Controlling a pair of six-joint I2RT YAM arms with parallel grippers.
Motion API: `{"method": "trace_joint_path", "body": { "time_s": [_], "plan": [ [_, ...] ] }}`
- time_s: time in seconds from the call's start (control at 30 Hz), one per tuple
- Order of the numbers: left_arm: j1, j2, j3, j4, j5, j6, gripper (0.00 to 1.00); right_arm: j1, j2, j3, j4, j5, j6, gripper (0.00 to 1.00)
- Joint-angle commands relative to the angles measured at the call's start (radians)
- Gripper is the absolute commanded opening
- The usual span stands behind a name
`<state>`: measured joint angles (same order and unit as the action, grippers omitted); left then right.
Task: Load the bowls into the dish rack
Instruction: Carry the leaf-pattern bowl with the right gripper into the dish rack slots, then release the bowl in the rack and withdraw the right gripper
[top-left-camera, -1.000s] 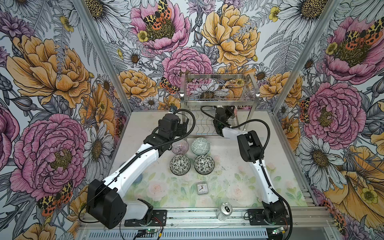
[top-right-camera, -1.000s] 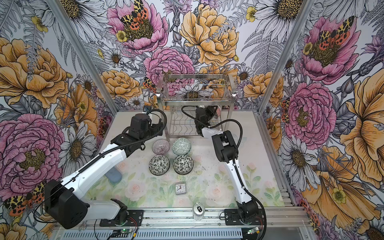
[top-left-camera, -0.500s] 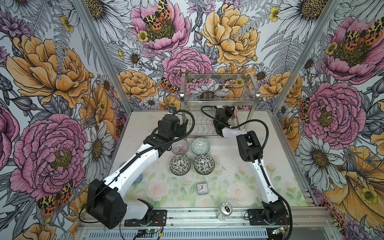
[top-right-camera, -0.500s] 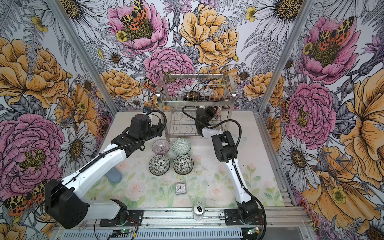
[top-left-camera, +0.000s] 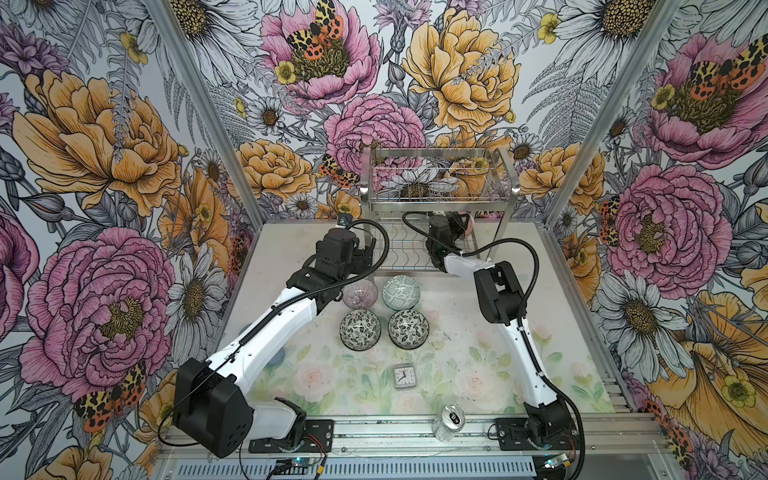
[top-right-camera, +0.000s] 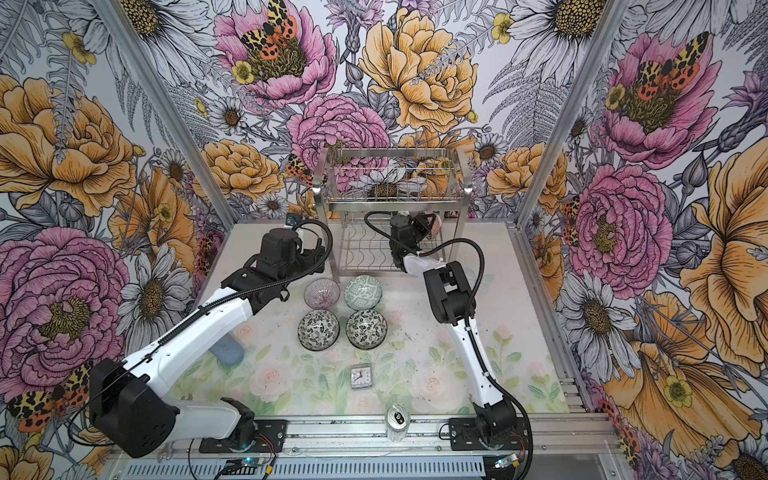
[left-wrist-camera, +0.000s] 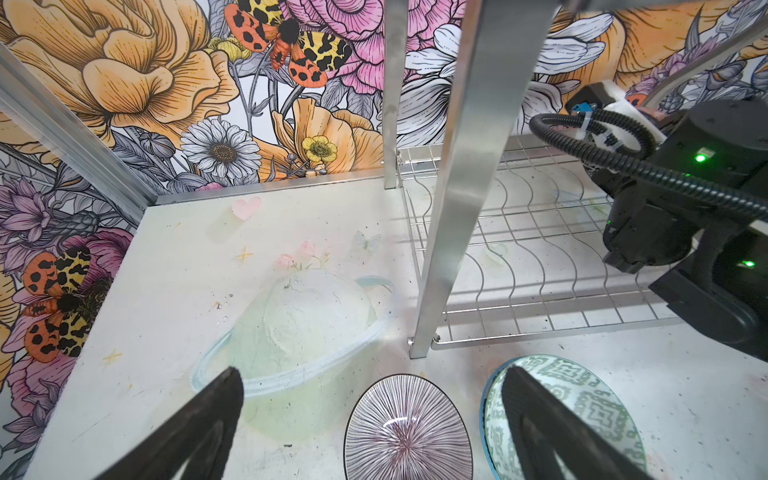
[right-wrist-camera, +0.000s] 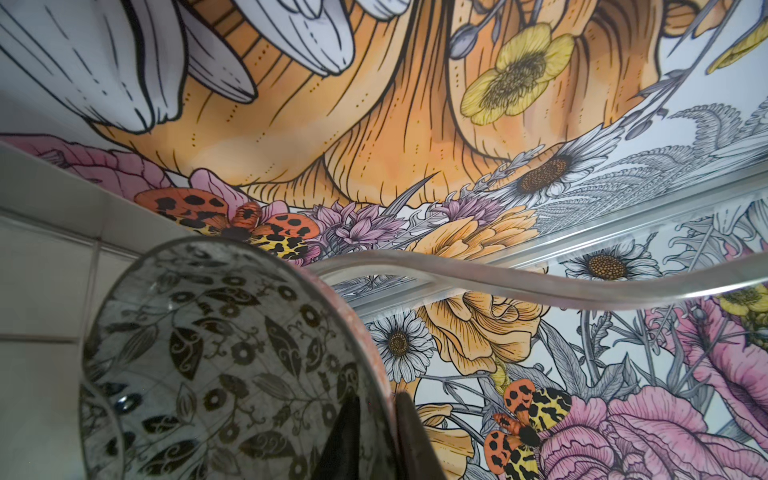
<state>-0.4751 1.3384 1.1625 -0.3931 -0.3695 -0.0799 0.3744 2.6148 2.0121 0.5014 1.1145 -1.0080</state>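
Scarcely moved, right tool (right-wrist-camera: 377, 398) straddles bowl (right-wrist-camera: 208, 353) rim, grip unclear; left tool (left-wrist-camera: 372, 374) gapes above painted tabletop (left-wrist-camera: 166, 270).

Four bowls (top-left-camera: 360, 330) sit clustered on the surface (top-left-camera: 478, 374) before the steel dish rack (top-left-camera: 436, 202); a leaf-patterned bowl (right-wrist-camera: 216, 365) stands on edge in its lower tier.

Our left arm (top-left-camera: 270, 328) reaches forward, left gripper (left-wrist-camera: 370, 374) spread wide; our right arm (top-left-camera: 519, 345) stretches farther, right gripper (right-wrist-camera: 376, 415) fingers (right-wrist-camera: 409, 440) only narrowly apart.
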Motion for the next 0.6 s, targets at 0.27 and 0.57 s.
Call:
{"method": "trace_joint_path", "body": {
  "time_s": [0.27,0.57],
  "plan": [
    [0.012,0.018,0.004,0.019,0.031,-0.020,0.99,0.007,-0.107,-0.041,-0.199,-0.025,0.161,0.40],
    [0.013,0.015,0.002,0.020,0.030,-0.018,0.99,0.011,-0.222,-0.143,-0.304,-0.091,0.273,0.88]
  ]
}}
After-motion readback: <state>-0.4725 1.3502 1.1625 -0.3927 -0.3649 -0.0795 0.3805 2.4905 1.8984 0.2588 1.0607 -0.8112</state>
